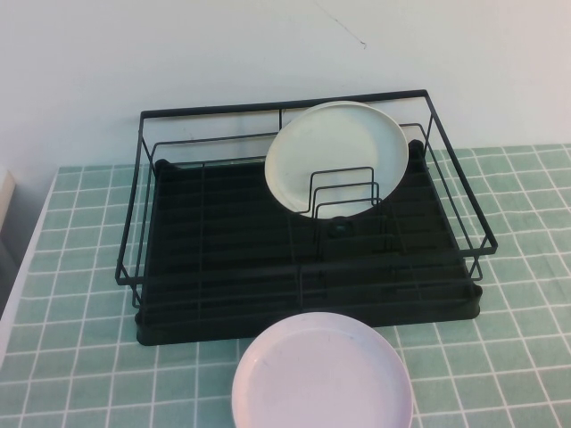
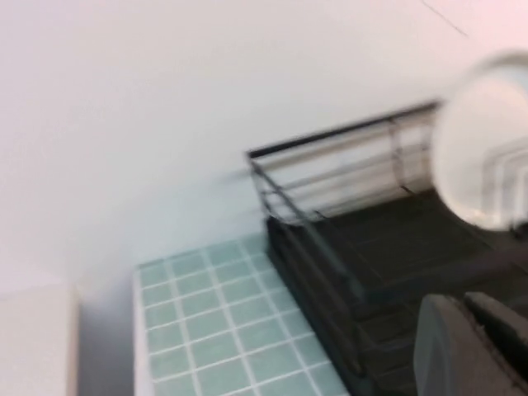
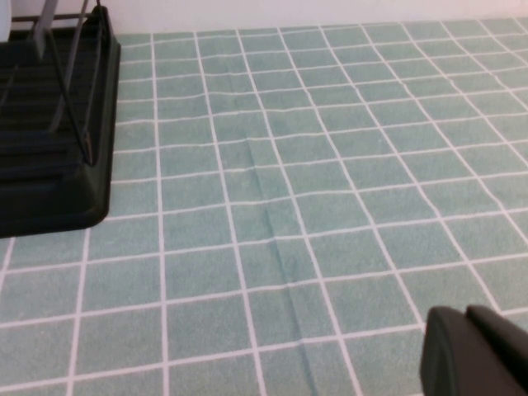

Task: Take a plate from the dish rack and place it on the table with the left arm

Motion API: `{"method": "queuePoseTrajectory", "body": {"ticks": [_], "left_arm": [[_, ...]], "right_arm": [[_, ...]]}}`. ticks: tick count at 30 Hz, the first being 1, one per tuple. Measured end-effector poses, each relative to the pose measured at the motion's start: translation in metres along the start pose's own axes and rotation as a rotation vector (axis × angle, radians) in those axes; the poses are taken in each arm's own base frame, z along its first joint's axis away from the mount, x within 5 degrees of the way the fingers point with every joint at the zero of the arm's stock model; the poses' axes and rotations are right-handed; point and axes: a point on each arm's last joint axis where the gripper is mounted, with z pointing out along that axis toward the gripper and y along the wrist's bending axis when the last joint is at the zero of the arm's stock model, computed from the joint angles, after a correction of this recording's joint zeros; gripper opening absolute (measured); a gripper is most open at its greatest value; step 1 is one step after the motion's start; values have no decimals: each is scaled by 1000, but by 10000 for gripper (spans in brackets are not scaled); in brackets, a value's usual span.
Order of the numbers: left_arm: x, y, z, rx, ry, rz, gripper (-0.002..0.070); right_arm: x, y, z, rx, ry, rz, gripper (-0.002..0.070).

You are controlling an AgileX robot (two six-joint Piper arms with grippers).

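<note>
High view gives us the plate (image 1: 323,374) lying flat on the table (image 1: 80,267) at the bottom centre of the frame, just in front of the dish rack (image 1: 223,259), where a cream-white plate (image 1: 336,156) stands upright. We see only a dark corner each of the left gripper (image 2: 470,346) and the right gripper (image 3: 474,355) in the wrist views; both are shut on nothing.

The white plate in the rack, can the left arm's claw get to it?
Probably yes: the white plate stands upright in the dish rack, open above. The left claw hovers beside the rack; the right claw is over bare table.
</note>
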Motion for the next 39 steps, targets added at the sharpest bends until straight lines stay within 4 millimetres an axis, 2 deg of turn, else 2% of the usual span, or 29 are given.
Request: {"method": "queuePoseTrajectory", "body": {"ticks": [2, 5, 9, 18, 39], "left_arm": [[18, 2, 4, -77, -28, -59, -2], [47, 6, 11, -175, 32, -145, -2], [73, 10, 14, -275, 102, -213, -2], [83, 10, 13, -286, 205, -180, -2], [83, 7, 13, -243, 210, -223, -2]], "right_arm": [[0, 0, 0, 0, 0, 0, -2], [0, 0, 0, 0, 0, 0, -2], [0, 0, 0, 0, 0, 0, -2], [0, 0, 0, 0, 0, 0, -2], [0, 0, 0, 0, 0, 0, -2]]}}
